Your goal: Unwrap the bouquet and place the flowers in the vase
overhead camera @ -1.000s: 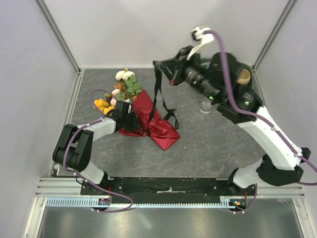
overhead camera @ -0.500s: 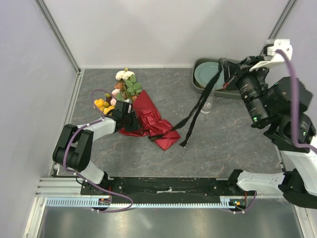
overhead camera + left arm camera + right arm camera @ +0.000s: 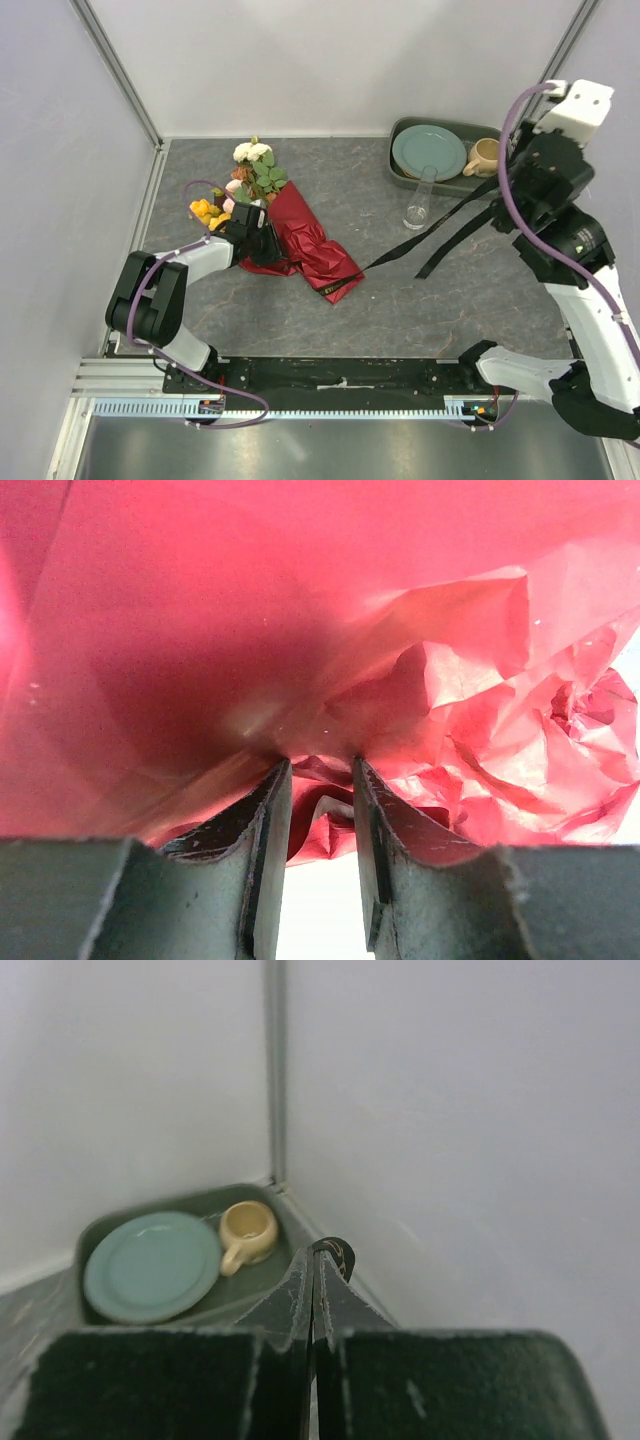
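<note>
The bouquet point(image 3: 300, 240) lies on the table in crumpled dark red paper, its flowers point(image 3: 250, 175) pointing to the back left. My left gripper point(image 3: 262, 245) is shut on the wrapped stems; in the left wrist view its fingers point(image 3: 268, 820) pinch red paper point(image 3: 420, 680). My right gripper point(image 3: 503, 190) is at the far right, shut on the black ribbon point(image 3: 400, 249), which runs slanting down to the wrap's near end. Its gold-lettered end point(image 3: 337, 1256) lies on the red paper. The clear vase point(image 3: 418, 205) stands upright between the two arms.
A dark green tray point(image 3: 400, 130) in the back right corner holds a teal plate point(image 3: 428, 152) and a beige mug point(image 3: 482, 156). The right wall stands close beside the right gripper. The plate point(image 3: 150, 1265) and mug point(image 3: 245, 1232) also show in the right wrist view.
My right arm swung from above the middle of the table to the far right, pulling the ribbon out and away from the bouquet. The left gripper and bouquet stayed put.
</note>
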Available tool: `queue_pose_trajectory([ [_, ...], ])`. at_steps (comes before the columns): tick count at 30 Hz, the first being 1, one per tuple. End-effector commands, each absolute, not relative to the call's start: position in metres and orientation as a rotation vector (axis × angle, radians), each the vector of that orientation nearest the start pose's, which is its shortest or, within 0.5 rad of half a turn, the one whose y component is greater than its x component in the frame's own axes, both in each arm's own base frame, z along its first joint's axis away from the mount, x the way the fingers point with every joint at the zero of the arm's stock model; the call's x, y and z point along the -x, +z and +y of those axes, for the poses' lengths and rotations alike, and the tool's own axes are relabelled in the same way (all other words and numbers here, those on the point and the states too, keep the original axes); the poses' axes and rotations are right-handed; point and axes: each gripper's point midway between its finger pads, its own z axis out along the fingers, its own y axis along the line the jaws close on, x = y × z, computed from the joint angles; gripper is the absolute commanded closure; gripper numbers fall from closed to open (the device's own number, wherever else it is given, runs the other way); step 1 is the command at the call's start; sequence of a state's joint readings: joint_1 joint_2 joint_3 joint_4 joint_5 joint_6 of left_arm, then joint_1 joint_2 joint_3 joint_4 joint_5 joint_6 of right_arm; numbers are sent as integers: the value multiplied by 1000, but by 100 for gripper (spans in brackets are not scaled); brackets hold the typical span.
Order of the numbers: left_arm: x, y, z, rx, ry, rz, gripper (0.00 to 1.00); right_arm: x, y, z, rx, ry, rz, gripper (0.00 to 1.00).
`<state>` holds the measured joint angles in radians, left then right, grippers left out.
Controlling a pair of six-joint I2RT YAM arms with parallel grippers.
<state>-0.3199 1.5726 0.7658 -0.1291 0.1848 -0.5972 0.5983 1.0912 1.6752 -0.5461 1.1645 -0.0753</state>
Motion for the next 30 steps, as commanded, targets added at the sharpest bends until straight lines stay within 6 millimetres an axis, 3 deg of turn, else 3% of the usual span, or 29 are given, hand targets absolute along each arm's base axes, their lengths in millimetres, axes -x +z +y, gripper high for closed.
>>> queue_pose_trajectory([
  [1,-322,43,-163,280,-606,2528,62,-240,529,-68,-588,-639,1432,100],
  [3,-322,43,-162,282,-605,2529,61,-234,534,-85,-642,-673,1402,100],
  [7,-322,43,-163,274,-611,2532,61,-231,553,-98,-692,-701,1360,100],
  [20,-322,42,-165,270,-618,2538,61,-227,612,-101,-720,-588,1232,100],
  [24,-322,43,-165,266,-621,2534,61,-232,599,-99,-709,-592,1256,100],
  [25,-322,43,-165,269,-623,2534,61,-241,584,-95,-689,-603,1288,100],
  [27,-322,43,-166,269,-624,2535,61,-236,571,-96,-715,-579,1288,100],
  [28,-322,43,-166,267,-628,2535,61,-246,550,-93,-698,-604,1332,100],
  [30,-321,44,-165,269,-628,2532,60,-244,533,-95,-735,-580,1327,100],
])
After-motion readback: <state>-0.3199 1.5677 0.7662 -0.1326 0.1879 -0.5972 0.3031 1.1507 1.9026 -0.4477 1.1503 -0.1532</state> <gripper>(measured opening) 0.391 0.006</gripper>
